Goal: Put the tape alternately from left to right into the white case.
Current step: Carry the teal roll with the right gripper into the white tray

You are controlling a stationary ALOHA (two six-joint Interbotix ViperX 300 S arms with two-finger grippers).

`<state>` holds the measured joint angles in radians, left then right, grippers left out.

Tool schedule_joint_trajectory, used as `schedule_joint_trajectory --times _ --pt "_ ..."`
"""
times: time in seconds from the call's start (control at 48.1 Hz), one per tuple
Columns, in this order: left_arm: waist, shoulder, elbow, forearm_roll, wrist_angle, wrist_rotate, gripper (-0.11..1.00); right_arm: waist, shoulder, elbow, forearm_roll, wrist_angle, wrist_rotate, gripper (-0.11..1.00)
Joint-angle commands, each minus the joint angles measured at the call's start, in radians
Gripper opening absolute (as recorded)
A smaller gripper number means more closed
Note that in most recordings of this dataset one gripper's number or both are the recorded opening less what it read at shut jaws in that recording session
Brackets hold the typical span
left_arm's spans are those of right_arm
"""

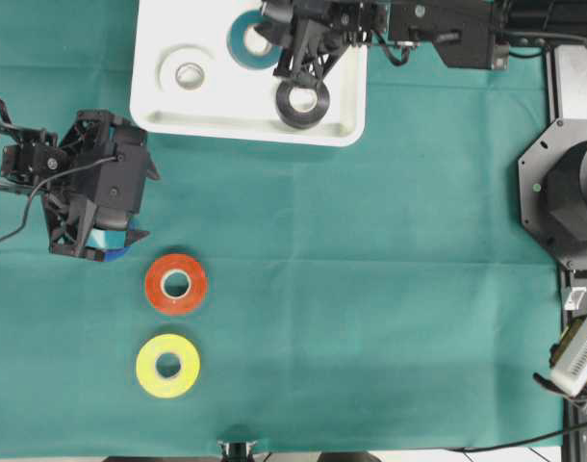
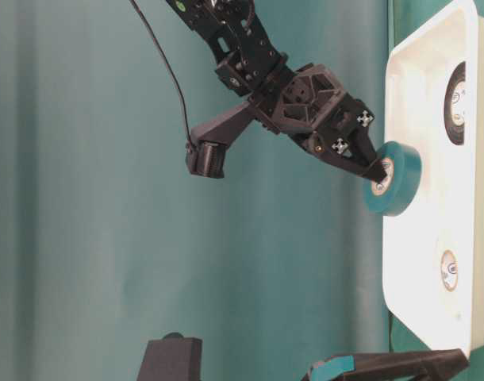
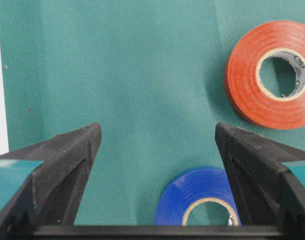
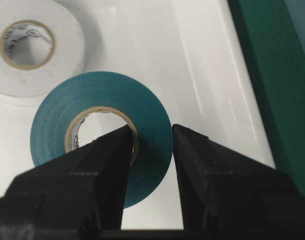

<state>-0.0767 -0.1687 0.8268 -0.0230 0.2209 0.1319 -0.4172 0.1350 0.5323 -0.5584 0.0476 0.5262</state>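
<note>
1. The right gripper (image 4: 151, 145) is clamped on the teal roll (image 4: 102, 125), one finger through its core, holding it over the white case (image 1: 342, 115).
2. Inside the case lie a white roll (image 1: 189, 73) and a black roll (image 1: 301, 102) (well apart).
3. The left gripper (image 3: 155, 145) hangs wide open and empty above the blue roll (image 3: 197, 197).
4. Red roll (image 1: 175, 284) and yellow roll (image 1: 167, 365) sit on the green cloth (image 1: 370, 289).

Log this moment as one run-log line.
right tool: shut on teal roll, over white case | left tool: open above blue roll | in case: white roll, black roll
</note>
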Motion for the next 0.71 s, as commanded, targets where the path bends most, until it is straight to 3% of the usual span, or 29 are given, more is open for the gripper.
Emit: schedule_joint_trajectory --times 0.0,0.458,0.541,0.686 --pt "-0.003 -0.012 -0.009 -0.002 -0.006 0.0 0.96 -0.005 -0.014 -0.021 -0.003 -0.005 0.0 0.0" --pt "-0.003 -0.012 -0.012 -0.003 -0.008 0.0 0.96 -0.006 -0.014 -0.021 -0.003 0.003 0.0 0.04" --pt "-0.003 -0.012 -0.012 -0.002 -0.006 0.0 0.96 -0.006 -0.014 -0.021 -0.003 0.017 0.002 0.19" --pt "-0.003 -0.012 -0.014 -0.002 -0.006 0.0 0.96 -0.005 -0.015 -0.018 -0.002 0.038 0.003 0.61"
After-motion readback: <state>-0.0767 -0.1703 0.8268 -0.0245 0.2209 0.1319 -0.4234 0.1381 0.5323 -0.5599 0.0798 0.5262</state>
